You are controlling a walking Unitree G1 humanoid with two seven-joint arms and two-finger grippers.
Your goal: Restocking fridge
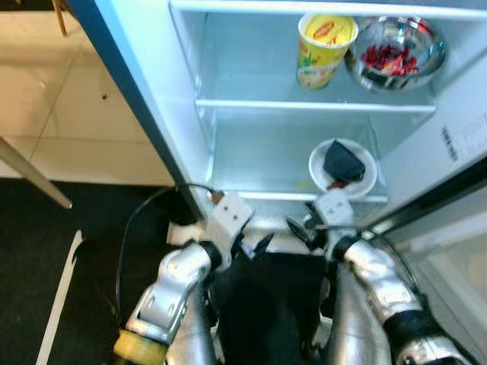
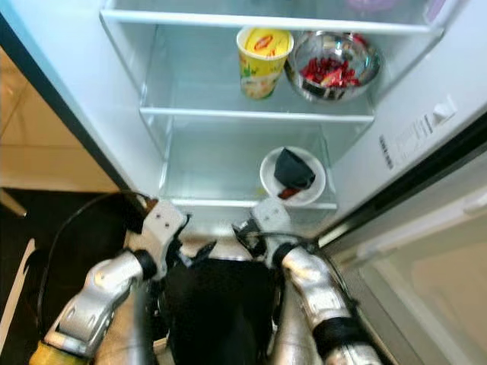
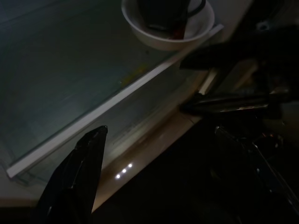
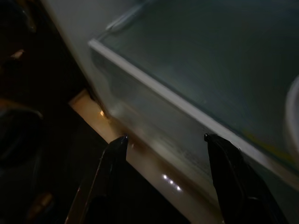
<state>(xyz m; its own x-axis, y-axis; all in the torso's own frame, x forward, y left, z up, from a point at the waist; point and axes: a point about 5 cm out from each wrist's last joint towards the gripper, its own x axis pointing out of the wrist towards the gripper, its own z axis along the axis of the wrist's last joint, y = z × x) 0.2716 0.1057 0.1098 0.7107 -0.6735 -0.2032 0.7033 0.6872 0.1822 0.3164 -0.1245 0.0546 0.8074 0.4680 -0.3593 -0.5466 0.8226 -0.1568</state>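
Open fridge ahead, cup [image 1: 325, 47] and steel bowl [image 1: 396, 52] on upper shelf [image 1: 251, 103], plate [image 1: 342, 169] on lower shelf; left end effector [image 3: 159, 177] and right end effector [image 4: 170, 179] both spread, empty, low at fridge front: judged between items, next fetch more stock.

Open fridge [image 1: 183, 114] seen from above. On upper glass shelf [image 1: 251, 103], yellow cup [image 1: 324, 49] upright, just beside steel bowl [image 1: 396, 53] w/ red pieces. On lower shelf [image 1: 251, 163], white bowl [image 1: 343, 168] w/ dark wedge-shaped item inside, near right wall. Below shelf edge, left gripper [image 1: 251, 247] & right gripper [image 1: 304, 228] held low in front of fridge, both empty, fingers apart. Tiled floor [image 1: 68, 106] at left; black cable [image 1: 133, 220] looping by left arm.
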